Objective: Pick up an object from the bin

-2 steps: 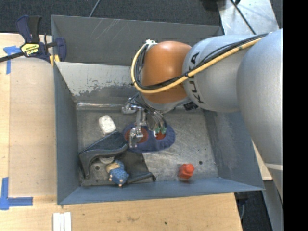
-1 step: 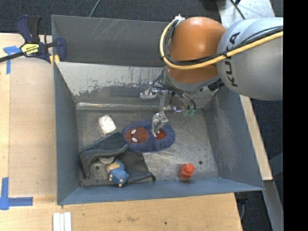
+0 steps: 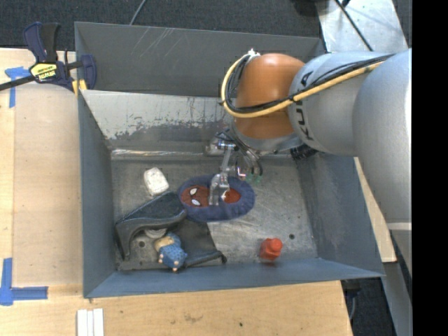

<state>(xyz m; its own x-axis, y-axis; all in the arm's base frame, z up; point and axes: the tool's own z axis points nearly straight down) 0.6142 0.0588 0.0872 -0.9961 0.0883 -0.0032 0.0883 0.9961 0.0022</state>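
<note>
Gripper: at bin centre, low over blue round pad with red patches, presumably for pickup; open or clenched, cannot tell. Red lump, five o'clock, apart.

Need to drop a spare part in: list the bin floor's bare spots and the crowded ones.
Bare floor lies right of the blue oval thing, between it, the red lump and the bin right wall. A narrower strip runs behind the white lump. Crowded: front left, dark flat thing and blue toy; centre, under the gripper.
</note>
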